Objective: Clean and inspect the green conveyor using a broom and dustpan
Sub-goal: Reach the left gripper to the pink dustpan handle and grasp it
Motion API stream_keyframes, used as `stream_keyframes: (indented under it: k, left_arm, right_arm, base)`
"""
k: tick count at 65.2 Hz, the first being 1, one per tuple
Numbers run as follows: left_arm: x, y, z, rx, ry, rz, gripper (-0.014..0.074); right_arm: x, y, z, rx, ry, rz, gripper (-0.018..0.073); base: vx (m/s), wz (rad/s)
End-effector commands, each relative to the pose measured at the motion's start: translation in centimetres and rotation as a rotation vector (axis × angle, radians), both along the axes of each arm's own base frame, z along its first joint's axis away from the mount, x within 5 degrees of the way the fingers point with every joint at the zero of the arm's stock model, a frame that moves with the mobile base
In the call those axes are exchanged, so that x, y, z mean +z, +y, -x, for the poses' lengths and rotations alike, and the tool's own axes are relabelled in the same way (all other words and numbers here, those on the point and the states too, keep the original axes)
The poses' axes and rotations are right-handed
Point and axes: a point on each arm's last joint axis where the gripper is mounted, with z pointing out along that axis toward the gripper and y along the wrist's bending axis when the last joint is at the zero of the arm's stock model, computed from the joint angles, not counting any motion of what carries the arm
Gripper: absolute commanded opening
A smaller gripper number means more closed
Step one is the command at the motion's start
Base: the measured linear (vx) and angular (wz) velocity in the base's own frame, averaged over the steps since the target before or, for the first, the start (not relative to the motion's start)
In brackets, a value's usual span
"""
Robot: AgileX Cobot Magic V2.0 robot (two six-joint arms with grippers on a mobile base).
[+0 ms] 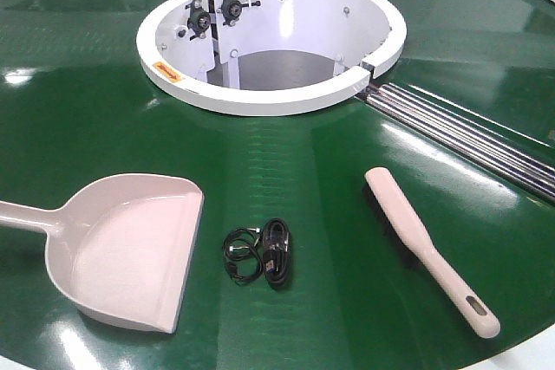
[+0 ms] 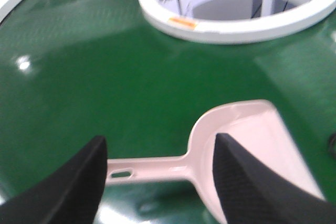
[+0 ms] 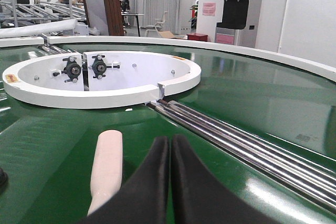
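Note:
The pale pink dustpan [image 1: 130,253] lies on the green conveyor [image 1: 303,162] at the front left, handle pointing left. The pink broom [image 1: 425,244] lies at the front right, bristles on its left side, slotted handle end toward me. In the left wrist view my left gripper [image 2: 160,145] hangs open above the dustpan [image 2: 236,140], its black fingers [image 2: 79,182] straddling the handle [image 2: 147,169] without touching it. In the right wrist view my right gripper [image 3: 170,140] is shut and empty, just right of the broom [image 3: 106,166]. Neither gripper shows in the front view.
A coiled black cable [image 1: 260,256] lies between dustpan and broom. The white hub ring [image 1: 269,36] stands at the centre with an open hollow. Metal roller strips [image 1: 468,140] run from the hub to the right. A white outer rim [image 3: 262,53] bounds the belt.

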Motion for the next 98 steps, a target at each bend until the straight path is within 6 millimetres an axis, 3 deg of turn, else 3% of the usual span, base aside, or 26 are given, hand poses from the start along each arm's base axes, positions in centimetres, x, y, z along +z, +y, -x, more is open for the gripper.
stream_keyframes:
  k: [1,12,23,35,63,72,83,98]
  left_arm:
    - [1.6,0.4,-2.2,0.029,0.119,-0.091,0.0426]
    - [1.3,0.3,-7.7,-0.063,0.357,-0.289,0.0426]
    - [-0.8,-0.1,-13.3,-0.217,0.479,-0.463,0.0426]
    - [-4.3,-0.4,-16.3,-0.353,0.598,-0.560,0.0428]
    - [-6.7,-0.5,-17.2,-0.527,0.635,-0.710,0.0575]
    - [-7.1,-0.9,-17.1,-0.588,0.631,-0.693,0.0578]
    - [-8.9,-1.3,-16.1,-0.805,0.685,-0.750,0.0578]
    - [-9.1,-1.3,-16.6,-0.830,0.653,-0.795,0.0577]
  right_arm:
    - [0.6,0.0,0.1,0.005,-0.075,0.002,-0.0008]
    - [0.6,0.0,0.1,0.005,-0.075,0.002,-0.0008]
    - [0.6,0.0,0.1,0.005,-0.075,0.002,-0.0008]
    - [0.6,0.0,0.1,0.005,-0.075,0.002,-0.0008]
    - [0.6,0.0,0.1,0.005,-0.075,0.002,-0.0008]
    - [0.6,0.0,0.1,0.005,-0.075,0.002,-0.0008]
    - [0.6,0.0,0.1,0.005,-0.075,0.002,-0.0008]
    - [0.6,0.0,0.1,0.005,-0.075,0.002,-0.0008]
  base:
    - [0.00,0.00]
    - [0.00,0.00]
    - [0.00,0.00]
    - [0.00,0.00]
    - [0.00,0.00]
    - [0.00,0.00]
    - [0.00,0.00]
    - [0.00,0.00]
